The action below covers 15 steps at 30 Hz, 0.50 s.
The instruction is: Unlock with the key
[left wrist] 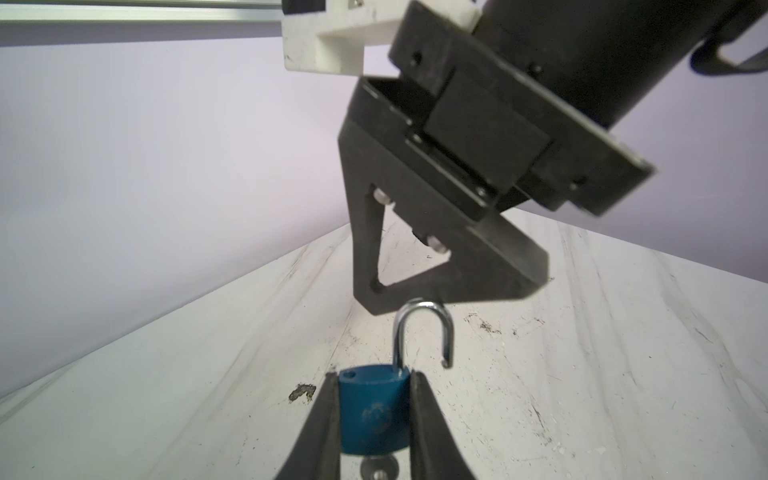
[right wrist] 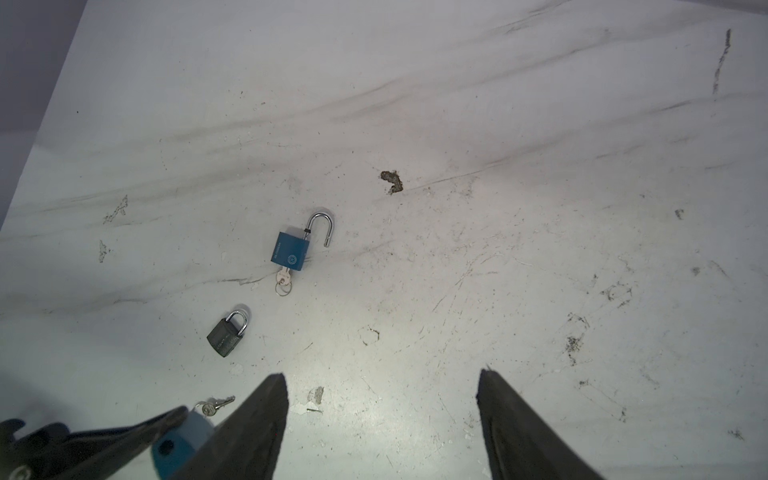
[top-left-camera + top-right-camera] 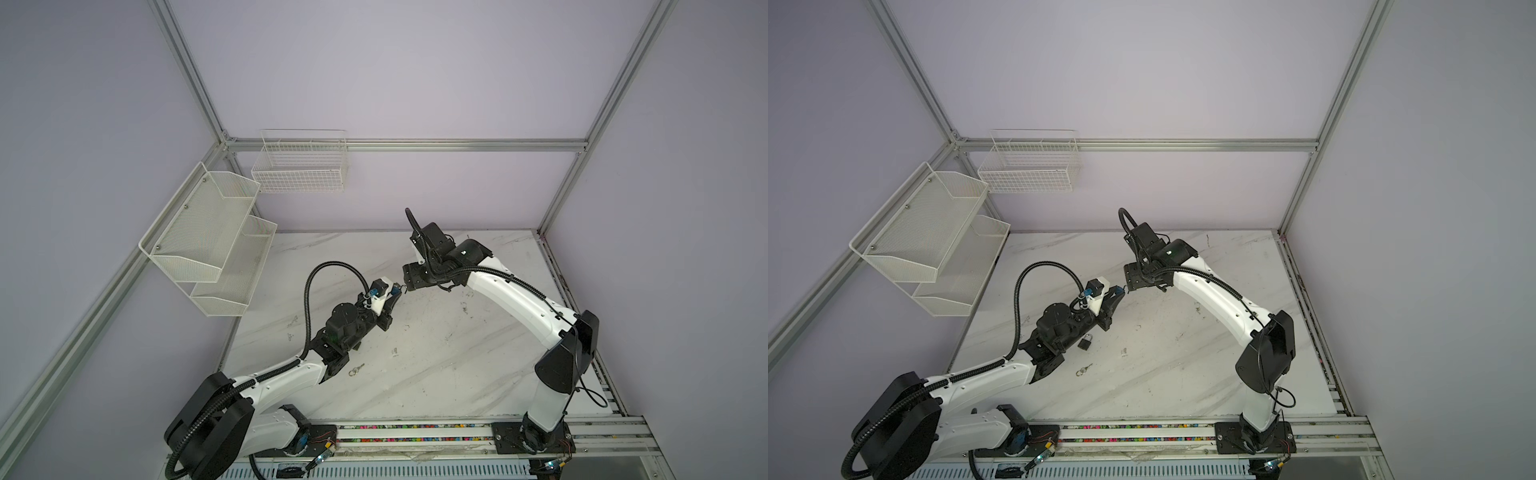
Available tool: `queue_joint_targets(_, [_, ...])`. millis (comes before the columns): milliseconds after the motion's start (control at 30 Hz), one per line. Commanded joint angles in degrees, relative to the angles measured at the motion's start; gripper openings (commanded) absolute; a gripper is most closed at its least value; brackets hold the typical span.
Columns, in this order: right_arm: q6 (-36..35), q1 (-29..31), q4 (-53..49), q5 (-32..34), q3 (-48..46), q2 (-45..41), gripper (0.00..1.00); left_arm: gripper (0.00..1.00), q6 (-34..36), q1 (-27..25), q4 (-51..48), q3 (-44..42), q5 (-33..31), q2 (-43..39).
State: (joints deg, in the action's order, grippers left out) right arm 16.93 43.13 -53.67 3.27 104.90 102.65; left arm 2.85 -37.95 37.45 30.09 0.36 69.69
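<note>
a blue padlock (image 1: 374,415) is pinched by its sides between the fingers of the left claw (image 1: 375,380). its long axis is laid straight out along those fingers, with the sprung-open shackle (image 1: 424,320) foremost. a silver key head (image 1: 378,469) appears to be seated under its body, though it is only partly seen. the right claw (image 2: 380,374) is spread wide and empty and is met from its side. one of its fingertips is seen just at the bow of the shackle; whether it touches cannot be told. this lock being judged done, the coming move is judged to turn on the grey padlock (image 2: 226,334), whose shackle is shut. it lies flat on the table (image 2: 540,124), below and behind the left claw beside that arm's wrist, and well ahead of the right claw. the loose key (image 2: 214,405) lies near it, a little further back along the left arm. the left arm is the nearer but is occupied; the free claw is the farther. counted: three padlocks, two blue and one grey, the second blue padlock (image 2: 291,251) lying open on the table with a key (image 2: 283,280) in it; three keys, if the half-seen one is counted; two claws.
</note>
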Motion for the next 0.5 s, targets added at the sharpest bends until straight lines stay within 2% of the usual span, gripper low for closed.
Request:
queue_joint_targets(0, [-1.53,0.02,-1.93,-2.79,-1.13,-3.68,0.75,0.00,0.95,-0.01,5.29,-0.87,-0.97,-0.72])
queue_joint_targets(133, [-1.02,-1.12,-1.56,-1.21,-3.17,-5.68,0.76,0.00,0.25,0.00,5.54,-0.27,-1.24,0.15])
queue_joint_targets(267, [0.36,-4.22,0.64,-0.20,-7.67,-8.94,0.76,0.00,-2.85,-0.01,1.02,2.36,-3.35,0.70])
queue_joint_targets(400, [1.67,-6.48,3.87,0.35,-11.10,-11.57,0.79,0.00,-12.96,-0.16,-10.47,8.25,-5.43,1.94])
queue_joint_targets(467, [3.42,-7.88,7.56,-0.21,-15.34,-13.47,0.80,0.00,-21.68,-0.36,-18.29,13.08,-6.73,4.39])
